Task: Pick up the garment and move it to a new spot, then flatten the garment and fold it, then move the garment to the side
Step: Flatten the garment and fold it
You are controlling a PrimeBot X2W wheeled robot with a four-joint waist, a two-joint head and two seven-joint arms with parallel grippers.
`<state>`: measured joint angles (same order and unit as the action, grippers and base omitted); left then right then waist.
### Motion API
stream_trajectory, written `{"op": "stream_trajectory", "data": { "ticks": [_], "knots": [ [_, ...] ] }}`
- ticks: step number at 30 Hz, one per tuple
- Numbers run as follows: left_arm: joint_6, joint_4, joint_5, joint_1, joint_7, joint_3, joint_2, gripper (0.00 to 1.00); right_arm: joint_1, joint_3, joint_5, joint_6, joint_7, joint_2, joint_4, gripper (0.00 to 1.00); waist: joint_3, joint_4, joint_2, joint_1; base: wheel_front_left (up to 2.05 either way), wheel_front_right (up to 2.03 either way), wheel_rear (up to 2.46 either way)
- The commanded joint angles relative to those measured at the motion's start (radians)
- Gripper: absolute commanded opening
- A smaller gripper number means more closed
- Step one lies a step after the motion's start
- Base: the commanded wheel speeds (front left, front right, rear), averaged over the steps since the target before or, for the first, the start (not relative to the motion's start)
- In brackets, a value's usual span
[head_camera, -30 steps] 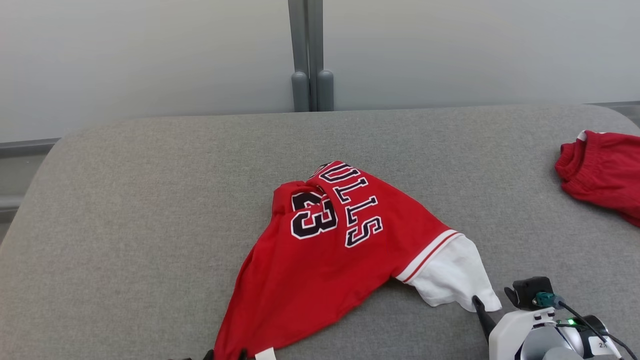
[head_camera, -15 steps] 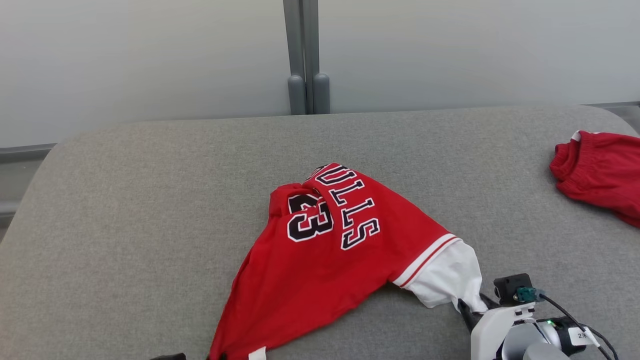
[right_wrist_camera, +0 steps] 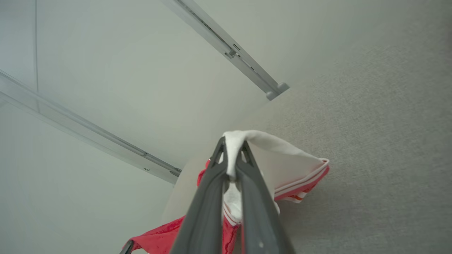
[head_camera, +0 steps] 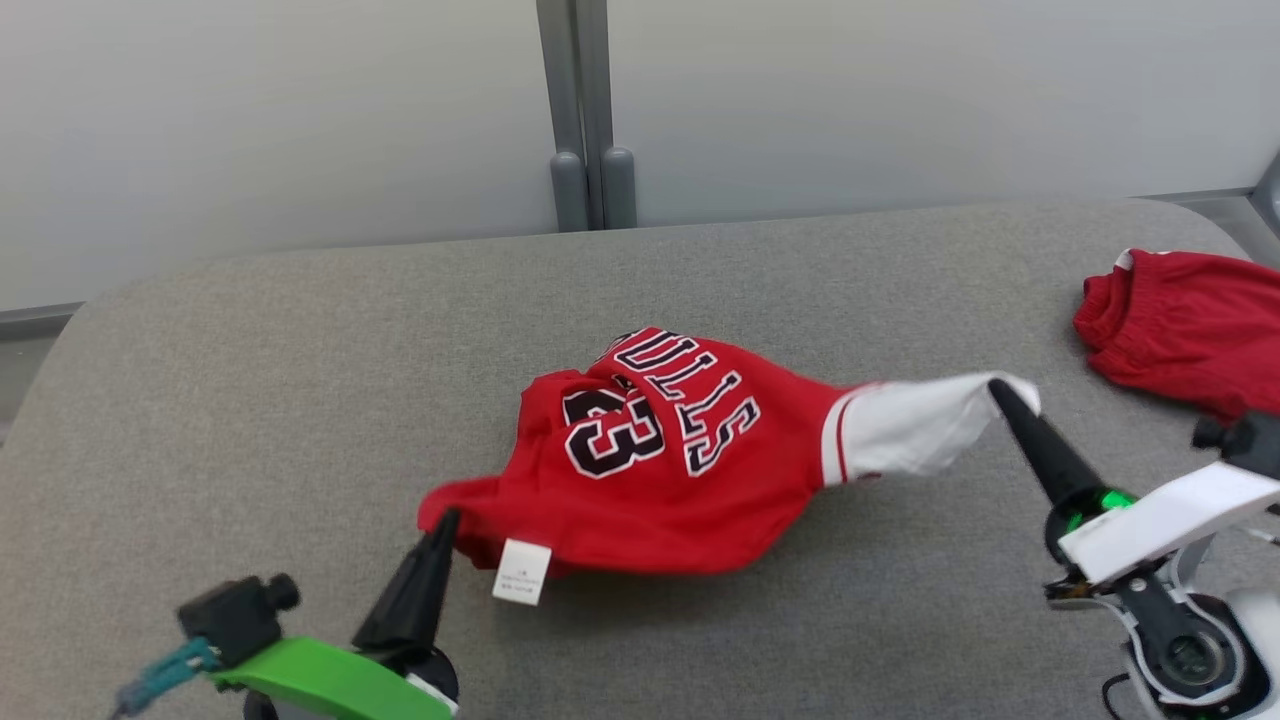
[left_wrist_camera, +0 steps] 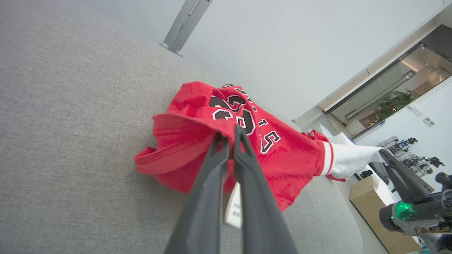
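Observation:
The garment (head_camera: 680, 460) is a red jersey with a black "23", lettering and a white sleeve, bunched in the middle of the grey padded table (head_camera: 250, 380). My left gripper (head_camera: 448, 520) is shut on the garment's red hem at its lower left, beside a white tag (head_camera: 521, 572). My right gripper (head_camera: 998, 388) is shut on the white sleeve's tip at the right and holds it off the table. The left wrist view has the fingers pinching the red cloth (left_wrist_camera: 197, 130). In the right wrist view the white sleeve (right_wrist_camera: 268, 148) is caught between the fingers.
A second red cloth item (head_camera: 1180, 325) lies at the table's far right edge. A grey post (head_camera: 580, 110) stands behind the table against a pale wall. Bare grey surface spreads to the left and in front of the jersey.
Both grippers have shut on the garment and risen. The hem corner and the white sleeve are lifted, with the sleeve pulled rightward and up. The head camera has shifted a little.

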<state>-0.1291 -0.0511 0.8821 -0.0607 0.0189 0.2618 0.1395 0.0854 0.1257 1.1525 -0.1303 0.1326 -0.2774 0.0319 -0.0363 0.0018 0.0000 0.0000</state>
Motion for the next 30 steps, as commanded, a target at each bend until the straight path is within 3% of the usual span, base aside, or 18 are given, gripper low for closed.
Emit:
{"op": "stream_trajectory", "data": {
  "ticks": [1, 4, 7, 11, 14, 15, 20, 25, 30],
  "knots": [
    [-0.002, 0.114, 0.043, -0.017, 0.021, -0.020, 0.019, 0.00, -0.013, -0.033, 0.063, 0.000, 0.010, -0.013, -0.100, 0.00, 0.003, -0.011, 0.0000, 0.0000, 0.00, 0.00, 0.00],
    [0.023, 0.358, 0.092, -0.029, 0.090, -0.054, 0.069, 0.00, -0.036, -0.110, 0.147, 0.000, 0.026, -0.046, -0.285, 0.00, 0.011, -0.026, 0.0000, 0.0000, 0.00, 0.00, 0.00],
    [0.079, 0.574, 0.108, 0.007, 0.169, -0.077, 0.108, 0.00, -0.014, -0.183, 0.187, 0.000, 0.054, -0.074, -0.437, 0.00, 0.025, -0.039, 0.0000, 0.0000, 0.00, 0.00, 0.00],
    [0.154, 0.761, 0.106, 0.110, 0.274, -0.100, 0.156, 0.00, 0.045, -0.258, 0.179, 0.000, 0.120, -0.119, -0.565, 0.00, 0.068, -0.054, 0.0000, 0.0000, 0.00, 0.00, 0.00],
    [0.205, 0.820, 0.136, 0.233, 0.354, -0.125, 0.186, 0.00, 0.129, -0.296, 0.130, 0.000, 0.196, -0.159, -0.574, 0.00, 0.129, -0.066, 0.0000, 0.0000, 0.00, 0.00, 0.00],
    [0.217, 0.812, 0.113, 0.294, 0.385, -0.138, 0.216, 0.00, 0.176, -0.301, 0.114, 0.000, 0.231, -0.167, -0.561, 0.00, 0.159, -0.068, 0.0000, 0.0000, 0.00, 0.00, 0.00],
    [0.241, 0.654, 0.084, 0.592, 0.469, -0.145, 0.255, 0.00, 0.451, -0.283, -0.021, 0.000, 0.387, -0.160, -0.440, 0.00, 0.314, -0.066, 0.0000, 0.0000, 0.00, 0.00, 0.00],
    [0.235, 0.373, 0.020, 0.925, 0.498, -0.083, 0.233, 0.00, 0.830, -0.276, -0.258, 0.000, 0.486, -0.048, -0.227, 0.00, 0.498, -0.048, 0.0000, 0.0000, 0.00, 0.00, 0.00],
    [0.201, 0.041, -0.059, 1.241, 0.416, -0.057, 0.177, 0.00, 1.185, -0.301, -0.512, 0.000, 0.448, 0.073, -0.008, 0.00, 0.633, -0.025, 0.0000, 0.0000, 0.00, 0.00, 0.00]
  ]
}}
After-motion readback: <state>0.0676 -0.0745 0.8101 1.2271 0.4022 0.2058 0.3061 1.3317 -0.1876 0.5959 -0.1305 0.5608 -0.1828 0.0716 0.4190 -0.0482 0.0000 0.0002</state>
